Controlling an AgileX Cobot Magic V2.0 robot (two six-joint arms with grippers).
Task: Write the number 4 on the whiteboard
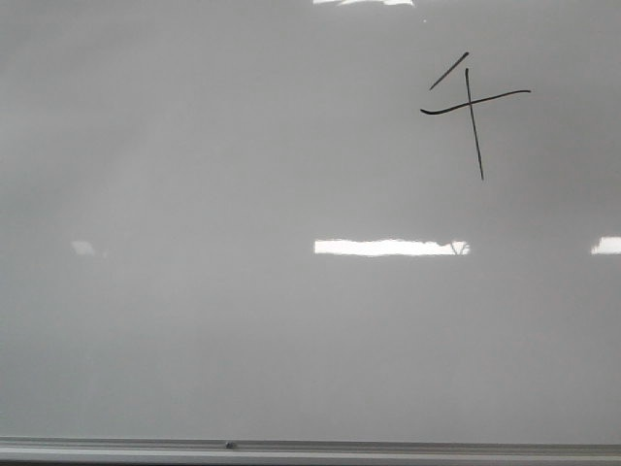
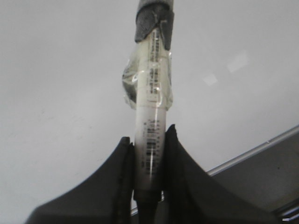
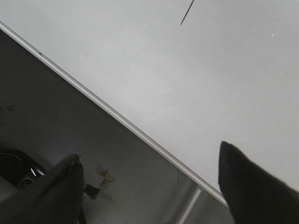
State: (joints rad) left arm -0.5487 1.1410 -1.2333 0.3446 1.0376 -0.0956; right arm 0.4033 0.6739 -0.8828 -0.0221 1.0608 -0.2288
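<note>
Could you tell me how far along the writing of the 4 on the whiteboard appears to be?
Largely done: the number 4 stands on the whiteboard, slanted stroke, bar and vertical all drawn. The left gripper holds the marker; the right gripper is open, empty. At most, setting the marker down remains.

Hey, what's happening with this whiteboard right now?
A hand-drawn number 4 already stands in the upper right of the whiteboard. The left gripper has its fingers shut on a marker pen, which points toward the board but is away from the figure. The right gripper is open and holds nothing, hanging near the board's metal bottom edge.
</note>
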